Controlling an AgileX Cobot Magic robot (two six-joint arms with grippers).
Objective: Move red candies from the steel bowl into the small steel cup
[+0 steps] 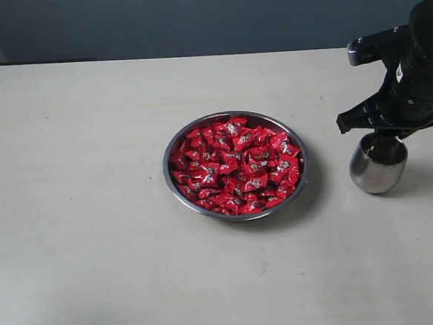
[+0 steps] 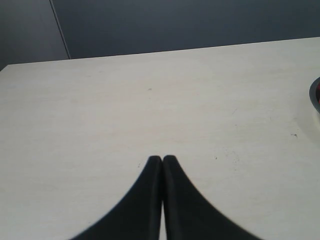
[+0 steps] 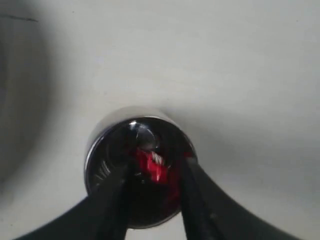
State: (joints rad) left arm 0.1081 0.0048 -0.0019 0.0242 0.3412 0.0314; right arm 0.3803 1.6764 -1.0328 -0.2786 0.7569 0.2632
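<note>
You'll find the steel bowl [image 1: 166,170], wide, shallow and shiny grey, sitting flat near the middle of the bench, heaped almost to its thin rim with red candies [image 1: 235,167] in glossy wrappers with small pale marks. The small steel cup [image 1: 379,167], polished and barrel-bodied, stands upright at about 3 o'clock from the bowl, apart from it. In the right wrist view you can see one red candy [image 3: 150,165] within the cup's dark mouth.
</note>
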